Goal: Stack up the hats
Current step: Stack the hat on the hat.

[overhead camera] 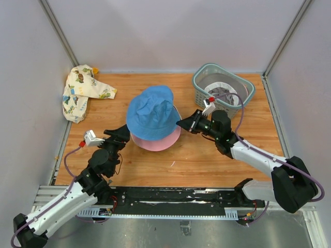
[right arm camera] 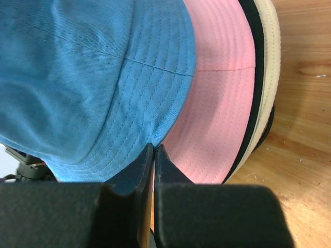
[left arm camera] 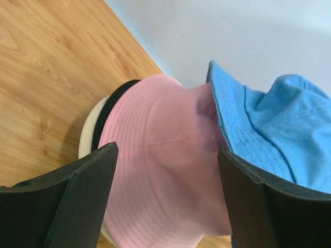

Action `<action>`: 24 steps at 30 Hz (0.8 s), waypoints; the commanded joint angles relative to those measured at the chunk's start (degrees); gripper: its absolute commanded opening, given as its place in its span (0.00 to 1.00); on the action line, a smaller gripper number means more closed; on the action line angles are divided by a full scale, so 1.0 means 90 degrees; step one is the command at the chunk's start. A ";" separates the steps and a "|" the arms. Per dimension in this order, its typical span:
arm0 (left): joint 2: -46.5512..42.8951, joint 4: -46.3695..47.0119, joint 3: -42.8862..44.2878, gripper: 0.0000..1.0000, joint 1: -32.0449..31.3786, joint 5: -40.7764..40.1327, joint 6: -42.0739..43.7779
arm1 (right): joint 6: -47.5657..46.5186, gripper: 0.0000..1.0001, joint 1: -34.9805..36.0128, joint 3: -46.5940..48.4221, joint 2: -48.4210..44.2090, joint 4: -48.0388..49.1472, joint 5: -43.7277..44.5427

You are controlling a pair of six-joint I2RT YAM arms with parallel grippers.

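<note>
Open tabletop [overhead camera: 207, 160] in front of hat stack [overhead camera: 152, 113]; basket [overhead camera: 200, 92] back-R, patterned cloth [overhead camera: 83, 93] back-L, both well apart.

White arms [overhead camera: 57, 206], purple cables [overhead camera: 69, 166], blk pincers [overhead camera: 120, 134] [overhead camera: 181, 123]

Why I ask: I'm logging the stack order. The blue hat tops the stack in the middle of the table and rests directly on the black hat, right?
Not quite. The blue hat does top the stack, but it rests directly on the pink hat. The black hat comes below the pink one, as the right wrist view shows.
</note>
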 commanded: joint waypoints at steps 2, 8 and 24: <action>0.0504 -0.2463 0.1364 0.83 0.0425 -0.0104 -0.1099 | -0.0395 0.01 -0.0091 0.0343 0.0038 -0.0201 -0.0110; 0.0756 -0.3800 0.2100 0.88 0.0461 -0.0413 -0.1948 | -0.0541 0.01 -0.0090 0.0518 0.0064 -0.0343 -0.0135; 0.2168 -0.0979 0.2484 0.91 0.2281 0.3781 -0.0201 | -0.0876 0.01 -0.0091 0.0762 0.0012 -0.0656 -0.0229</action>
